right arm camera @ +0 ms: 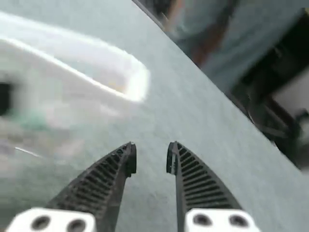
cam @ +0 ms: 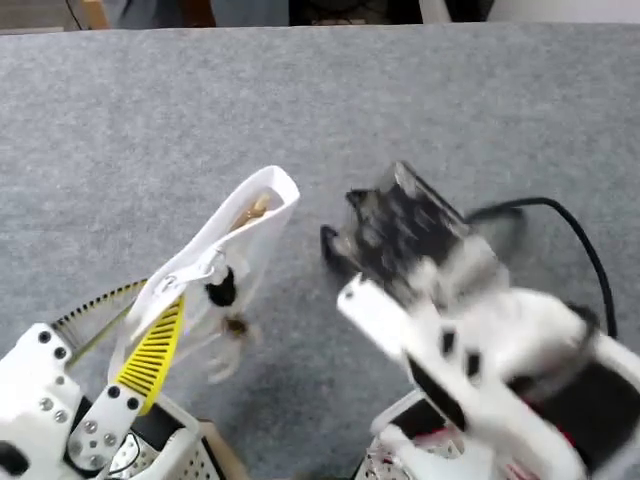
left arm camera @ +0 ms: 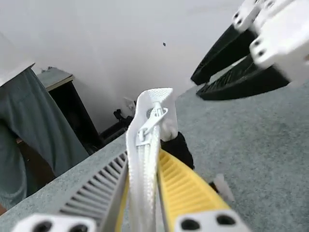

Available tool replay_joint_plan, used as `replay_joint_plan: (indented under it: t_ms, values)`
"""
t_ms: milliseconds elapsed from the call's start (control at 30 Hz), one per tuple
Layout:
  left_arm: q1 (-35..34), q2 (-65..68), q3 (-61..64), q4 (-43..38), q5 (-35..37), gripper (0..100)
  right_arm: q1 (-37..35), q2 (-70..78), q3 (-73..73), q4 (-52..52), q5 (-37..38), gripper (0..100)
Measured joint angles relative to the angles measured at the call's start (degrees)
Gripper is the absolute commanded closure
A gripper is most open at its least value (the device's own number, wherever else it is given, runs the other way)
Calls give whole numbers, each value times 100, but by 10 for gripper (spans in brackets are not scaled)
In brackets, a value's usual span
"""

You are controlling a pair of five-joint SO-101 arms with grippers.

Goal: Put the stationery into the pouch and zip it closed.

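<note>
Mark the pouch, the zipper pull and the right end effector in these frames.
pouch (cam: 258, 238), high view, on its white side panel below the open end.
zipper pull (left arm camera: 153, 123), left wrist view, on the middle of the pull tab.
right end effector (right arm camera: 151, 157), right wrist view, midway between its two black fingertips.

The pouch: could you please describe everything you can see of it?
The pouch is white, fabric-looking, held up over the grey table and tilted. The left gripper clamps its zipper edge between a yellow and a grey finger; the white zipper pull sits beyond them. Something tan shows at its far end.
</note>
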Motion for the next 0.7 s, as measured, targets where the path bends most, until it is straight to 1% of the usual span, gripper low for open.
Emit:
replay_joint_plan:
  t_ms: [100,233,367,533,700]
  values:
    - [0,0,220,-35,0,973,-510,-97,-246,9,-246,872]
    - [0,0,457,-62,-9,973,-888,-123,-123,18,-413,872]
    - [0,0,492,-132,-9,973,-1292,-255,237,18,-985,873]
    - [-149,0,492,-352,0,973,-1380,-264,1169,-123,-1319,874]
    - [-167,0,492,-369,0,973,-1380,-220,2022,-651,-1705,874]
